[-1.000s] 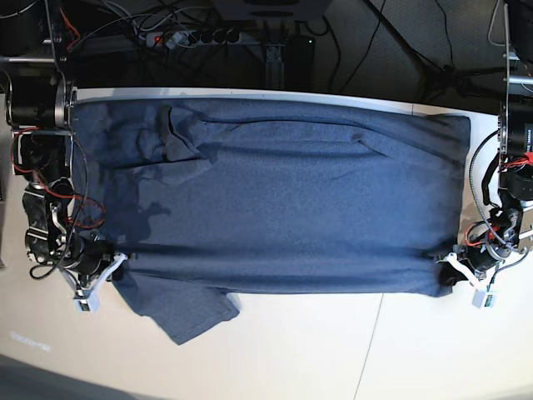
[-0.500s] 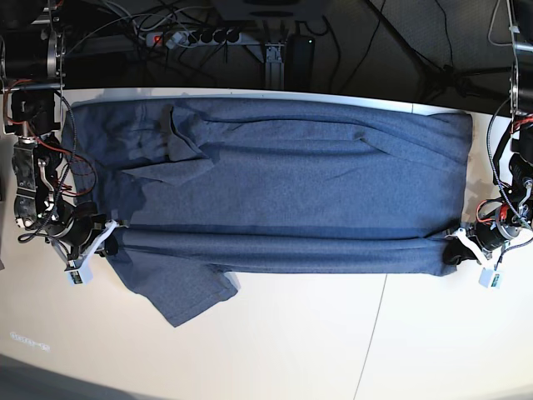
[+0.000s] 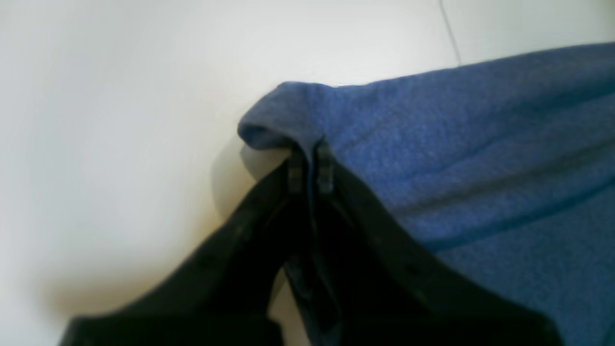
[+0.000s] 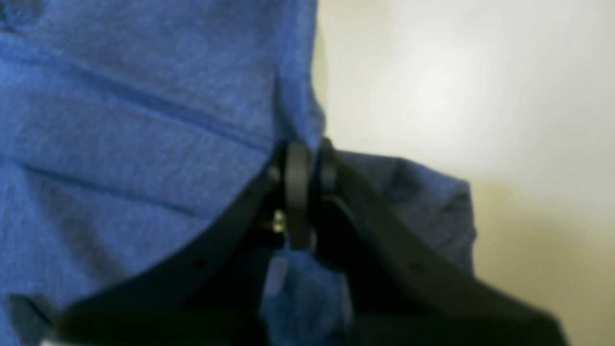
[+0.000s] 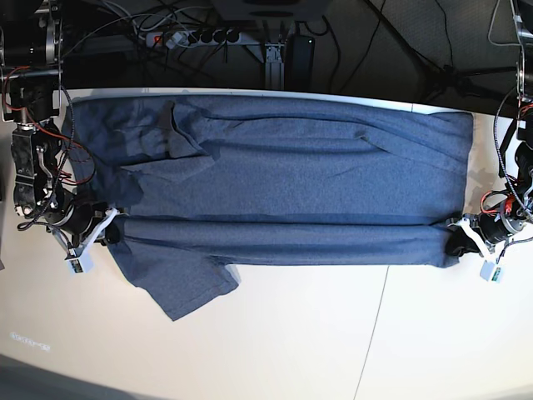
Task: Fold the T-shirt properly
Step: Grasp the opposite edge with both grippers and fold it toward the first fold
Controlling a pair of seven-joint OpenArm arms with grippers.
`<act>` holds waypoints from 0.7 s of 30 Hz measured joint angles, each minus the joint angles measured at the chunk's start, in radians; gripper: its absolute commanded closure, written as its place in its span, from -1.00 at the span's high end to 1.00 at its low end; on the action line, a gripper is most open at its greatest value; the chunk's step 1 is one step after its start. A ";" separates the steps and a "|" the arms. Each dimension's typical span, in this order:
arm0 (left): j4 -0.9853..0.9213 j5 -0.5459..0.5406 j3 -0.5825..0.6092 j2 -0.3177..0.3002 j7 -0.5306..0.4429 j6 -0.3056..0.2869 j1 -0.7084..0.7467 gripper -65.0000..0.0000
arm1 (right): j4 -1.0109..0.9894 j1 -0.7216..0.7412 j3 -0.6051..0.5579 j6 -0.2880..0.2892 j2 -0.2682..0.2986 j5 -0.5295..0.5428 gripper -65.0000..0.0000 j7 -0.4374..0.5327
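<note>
The blue-grey T-shirt [image 5: 283, 179] lies spread across the table, plain side up, with its near long edge lifted and rolled toward the back. A sleeve [image 5: 179, 283] hangs down at the front left. My left gripper [image 5: 460, 237] is shut on the shirt's near right corner; the left wrist view shows its fingertips [image 3: 310, 166] pinching the fabric [image 3: 456, 144]. My right gripper [image 5: 108, 229] is shut on the near left edge; the right wrist view shows its fingertips [image 4: 307, 168] pinching the cloth [image 4: 134, 120].
The white table [image 5: 333, 333] stretches toward the front, with a thin seam [image 5: 375, 325] running across it. A power strip and cables [image 5: 196, 35] lie behind the table's far edge. Arm bases stand at both sides.
Both grippers have moved toward the back of the table, carrying the shirt's near edge with them. The fold line has moved up and the visible shirt body is narrower.
</note>
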 measured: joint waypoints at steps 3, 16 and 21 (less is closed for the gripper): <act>0.000 0.000 0.000 0.000 0.005 0.000 0.000 -1.00 | 0.002 -0.010 0.000 0.000 0.000 0.000 -1.00 0.008; 0.001 -0.004 0.000 0.000 0.001 0.000 0.010 -1.00 | 0.006 -0.030 0.002 0.000 0.003 -0.011 -0.22 0.026; 0.001 -0.003 0.000 0.000 0.001 0.000 0.010 -1.00 | 0.006 -0.030 0.003 0.000 0.005 0.008 0.05 0.026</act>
